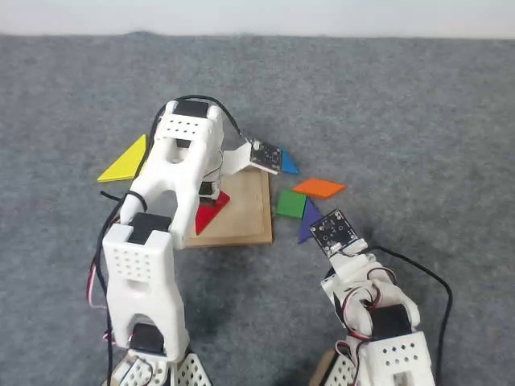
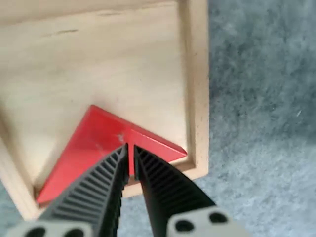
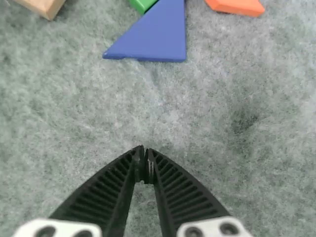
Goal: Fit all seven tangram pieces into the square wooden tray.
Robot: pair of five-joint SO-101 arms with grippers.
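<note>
- wooden tray (image 1: 248,219): square, lay on the grey carpet (image 1: 418,121) under the left arm.
- red triangle (image 2: 98,143): in a tray corner, long edge along the rim, both tips inside the rim.
- left gripper (image 2: 129,154): jaws narrowed to a slit, tips on the red triangle; could not tell if it gripped or only pressed.
- right gripper (image 3: 144,165): jaws closed, nothing held, over bare carpet near the indigo triangle (image 3: 155,37).
- green square (image 1: 290,203): on the carpet just beside the tray, touching the indigo triangle.
- orange parallelogram (image 1: 319,187): just beyond the green square.
- small blue triangle (image 1: 288,163): by the tray's far corner.
- yellow triangle (image 1: 125,161): on the carpet, well apart on the tray's other side.
</note>
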